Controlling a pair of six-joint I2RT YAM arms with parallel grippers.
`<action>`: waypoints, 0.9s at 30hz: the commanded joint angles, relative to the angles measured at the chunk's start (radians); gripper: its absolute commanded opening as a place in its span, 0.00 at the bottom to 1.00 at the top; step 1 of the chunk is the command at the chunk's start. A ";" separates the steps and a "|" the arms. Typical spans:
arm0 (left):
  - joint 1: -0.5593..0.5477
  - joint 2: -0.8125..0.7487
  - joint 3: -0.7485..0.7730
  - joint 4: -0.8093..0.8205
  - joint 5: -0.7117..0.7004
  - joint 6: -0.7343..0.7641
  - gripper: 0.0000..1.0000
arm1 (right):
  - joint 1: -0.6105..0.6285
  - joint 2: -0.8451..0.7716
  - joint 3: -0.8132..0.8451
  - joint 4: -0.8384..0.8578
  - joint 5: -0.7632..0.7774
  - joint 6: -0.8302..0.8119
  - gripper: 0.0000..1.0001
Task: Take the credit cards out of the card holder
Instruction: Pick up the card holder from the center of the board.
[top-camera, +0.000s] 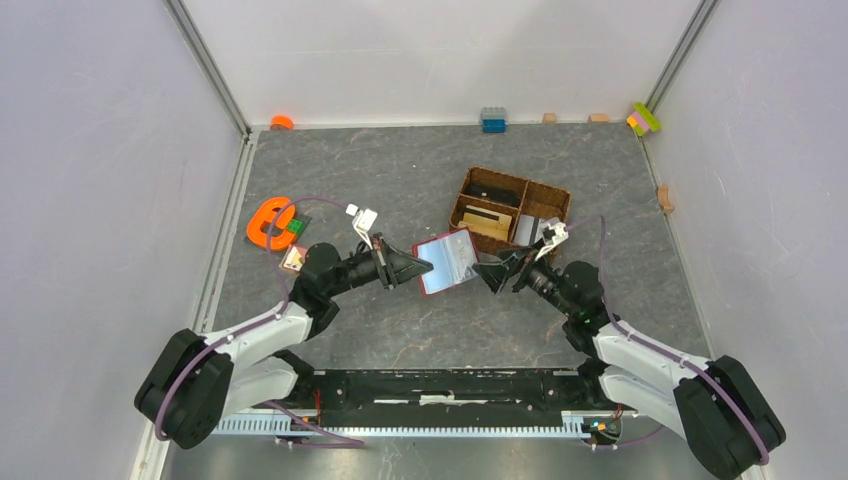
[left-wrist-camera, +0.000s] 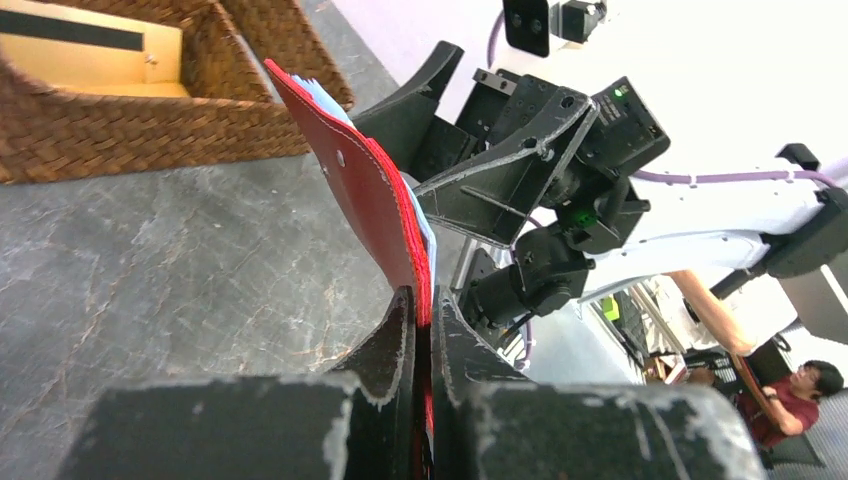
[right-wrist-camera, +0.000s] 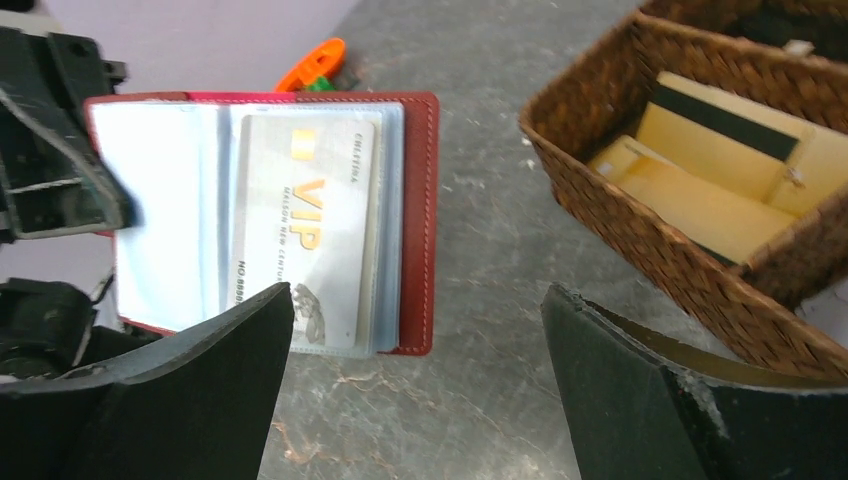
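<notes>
Top view, far left of frame: you've got an orange plastic piece (top-camera: 268, 222) on the grey table (top-camera: 420, 330), w/ a green bit (top-camera: 297, 228) against its right side.

Just right of it, your left arm reaches toward ctr frame. The left gripper (top-camera: 424, 268) is clenched on the card holder (top-camera: 448, 261). In the left wrist view, bottom ctr, both fingers (left-wrist-camera: 385, 350) pinch the red cover's edge w/ no gap. The holder rises from them, tilted toward the upper left, w/ light blue sheets showing behind the cover.

In the top view the holder sits mid-frame, spread open, btw your two grippers and just lower left of the wicker basket (top-camera: 462, 195). No edge touches the table.

Right wrist view, upper left: the holder faces you, clear sleeves inside, and a white-grey card (right-wrist-camera: 305, 235) w/ gold "VIP" lettering is seated in one sleeve.

Next right is the right gripper (top-camera: 492, 272). Its fingers are released and spread wide, nothing btw them. The tips are just beside the holder's right edge; can't tell if they touch it.

Further right, the basket holds tan cards (right-wrist-camera: 700, 190) in its compartments, one w/ a black stripe. The top view also shows a pale grey card (top-camera: 528, 228) in the lower right compartment.

Far upper right corner of the top view: a pink-and-green block (top-camera: 643, 119) by the wall.
</notes>
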 joint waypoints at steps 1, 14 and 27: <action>-0.016 -0.048 -0.025 0.161 0.045 0.033 0.02 | -0.003 -0.025 -0.026 0.193 -0.109 0.021 0.98; -0.035 -0.081 -0.057 0.314 0.098 -0.008 0.02 | -0.050 0.164 -0.043 0.574 -0.355 0.294 0.98; -0.036 -0.079 -0.038 0.188 0.041 0.039 0.02 | -0.051 0.302 -0.047 0.983 -0.483 0.479 0.50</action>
